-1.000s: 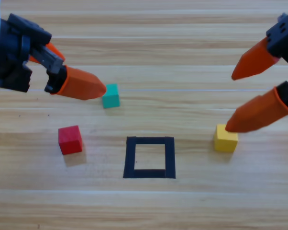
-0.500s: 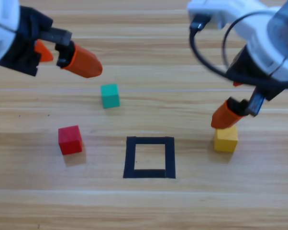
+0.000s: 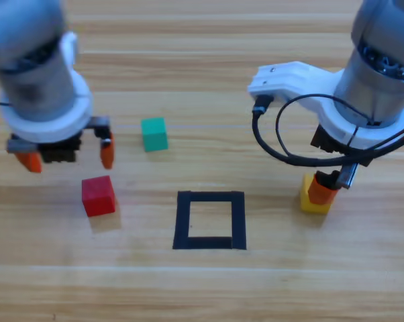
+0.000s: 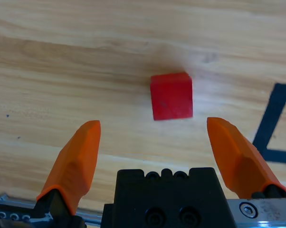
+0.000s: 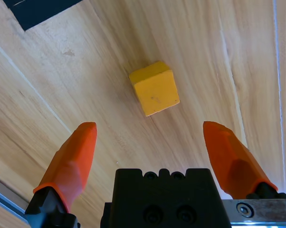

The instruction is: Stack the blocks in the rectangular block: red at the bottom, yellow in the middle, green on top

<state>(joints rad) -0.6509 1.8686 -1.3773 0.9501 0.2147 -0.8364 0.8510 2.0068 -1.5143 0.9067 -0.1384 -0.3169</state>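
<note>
Left claw (image 3: 68, 155) spread wide, pointed down over pale wood-grain counter (image 3: 202, 288); small matte red cube (image 3: 98, 195) just ahead of and between its smooth orange cone jaws, untouched. Right claw (image 5: 155, 142) likewise wide, small matte yellow cube (image 5: 154, 88) centred ahead, apart from both jaws. Small teal-green cube (image 3: 154, 133) beside left claw. Flat black tape square outline (image 3: 210, 220) between both claws. No legible markings.
</note>
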